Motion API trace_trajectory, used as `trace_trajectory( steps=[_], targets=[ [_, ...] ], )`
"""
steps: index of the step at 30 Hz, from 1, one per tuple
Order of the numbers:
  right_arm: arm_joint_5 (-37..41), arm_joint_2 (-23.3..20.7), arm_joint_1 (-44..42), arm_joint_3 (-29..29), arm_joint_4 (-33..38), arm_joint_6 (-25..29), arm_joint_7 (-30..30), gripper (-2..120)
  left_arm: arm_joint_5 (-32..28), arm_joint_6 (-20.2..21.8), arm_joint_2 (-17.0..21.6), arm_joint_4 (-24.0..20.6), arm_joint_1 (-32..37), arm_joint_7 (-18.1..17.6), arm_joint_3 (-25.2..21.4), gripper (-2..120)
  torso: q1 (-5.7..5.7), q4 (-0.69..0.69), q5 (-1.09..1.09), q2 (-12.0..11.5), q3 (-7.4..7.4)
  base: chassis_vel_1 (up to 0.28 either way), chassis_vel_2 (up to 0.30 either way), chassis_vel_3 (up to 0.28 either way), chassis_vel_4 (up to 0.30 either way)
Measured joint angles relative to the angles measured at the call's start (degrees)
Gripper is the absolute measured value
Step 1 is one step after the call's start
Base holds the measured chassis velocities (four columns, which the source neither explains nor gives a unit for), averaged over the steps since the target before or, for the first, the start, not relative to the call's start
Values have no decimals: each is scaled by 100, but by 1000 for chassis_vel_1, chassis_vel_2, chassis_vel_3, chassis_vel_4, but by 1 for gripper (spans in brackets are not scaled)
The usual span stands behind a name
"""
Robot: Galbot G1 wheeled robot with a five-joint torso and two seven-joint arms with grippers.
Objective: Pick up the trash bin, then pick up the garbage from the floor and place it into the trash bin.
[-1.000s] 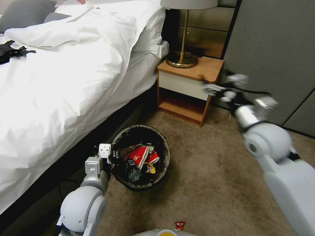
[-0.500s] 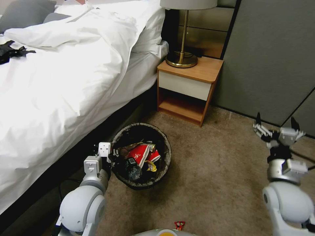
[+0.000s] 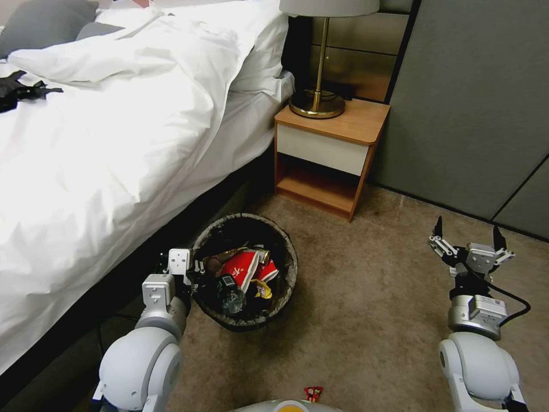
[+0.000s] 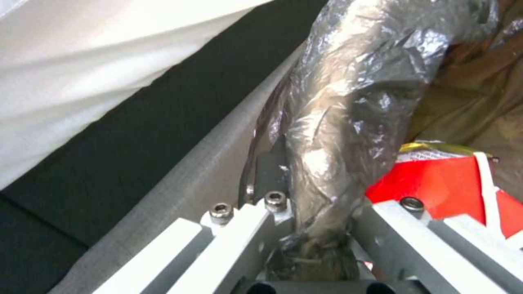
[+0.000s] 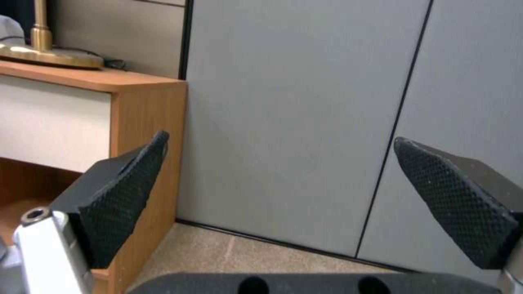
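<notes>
Since a second ago, the right hand [image 3: 466, 240] has been swung down from beside the nightstand [image 3: 329, 154] to four o'clock, fingers spread, empty. At seven o'clock, the trash bin [image 3: 289, 269], holding garbage [image 3: 243, 269], is clamped at its bagged rim by the left hand [image 3: 186, 272]. The bin should be kept level while carried.

You are looking at a bedroom, most likely a hotel room. From 9 to 12 o'clock lies a bed with rumpled white duvet and pillows [image 3: 131, 103]. At 12 o'clock stands a wooden nightstand with a white drawer front [image 3: 329, 157] carrying a brass-based table lamp [image 3: 320, 86] (cord trailing behind). Grey wall panels [image 3: 474, 103] fill 1 to 2 o'clock, above tan short-pile carpet [image 3: 366, 309].
</notes>
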Motion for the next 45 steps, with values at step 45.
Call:
trace_trajectory(
  steps=[45],
  targets=[
    [1, 4, 68, -182, -148, -49, 99, 100, 99, 34, -69, 51, 43, -3, 47, 0, 0, 0, 0, 0, 0, 27, -27, -25, 26]
  ],
)
